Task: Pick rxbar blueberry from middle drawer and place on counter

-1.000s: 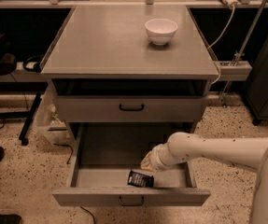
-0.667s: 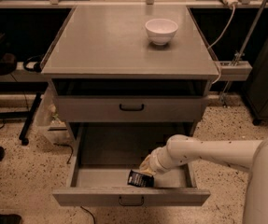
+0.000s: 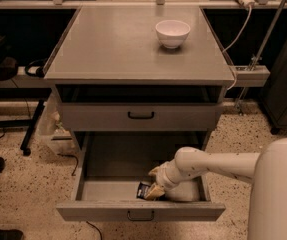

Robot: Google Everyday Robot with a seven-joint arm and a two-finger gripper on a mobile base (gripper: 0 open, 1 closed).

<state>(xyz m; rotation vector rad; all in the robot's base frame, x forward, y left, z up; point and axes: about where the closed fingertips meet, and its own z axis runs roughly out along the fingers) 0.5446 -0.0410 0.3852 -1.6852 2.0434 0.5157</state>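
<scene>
One tool (image 3: pixel 154 183) sits low in the open middle drawer (image 3: pixel 118 159), at the rxbar blueberry (image 3: pixel 144 189) by the front wall; it holds nothing. Light and slick-wrapped, the bar likely wants pinching across its narrow sides.

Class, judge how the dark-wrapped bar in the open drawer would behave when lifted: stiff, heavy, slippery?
The rxbar blueberry, small and flat, probably lifts lightly. Its wrapper may slip. Flat-sided, down in the middle drawer at the gripper, it likely won't roll.
</scene>
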